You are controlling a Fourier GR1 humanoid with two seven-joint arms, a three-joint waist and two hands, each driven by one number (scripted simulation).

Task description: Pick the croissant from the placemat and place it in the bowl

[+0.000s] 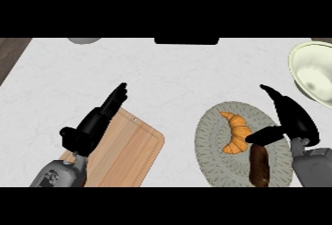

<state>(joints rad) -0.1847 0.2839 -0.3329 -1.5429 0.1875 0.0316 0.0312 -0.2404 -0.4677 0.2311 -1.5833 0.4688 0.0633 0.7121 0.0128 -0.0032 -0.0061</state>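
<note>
An orange croissant (236,133) lies on the round grey patterned placemat (214,145) at the right of the counter. A dark brown pastry (258,165) lies on the mat just below and right of it. My right hand (293,116) hovers over the mat's right edge, open, with its fingers pointing up and away and its thumb reaching left, close to the croissant's right side. The pale green bowl (314,72) sits at the upper right, partly cut off by the view's edge. My left hand (97,121) rests open at the left, above the cutting board.
A wooden cutting board (126,154) lies at the lower left beneath my left forearm. A grey round object (84,40) and a dark rectangular object (186,41) show at the far edge. Dark wood (9,52) borders the white counter at the upper left.
</note>
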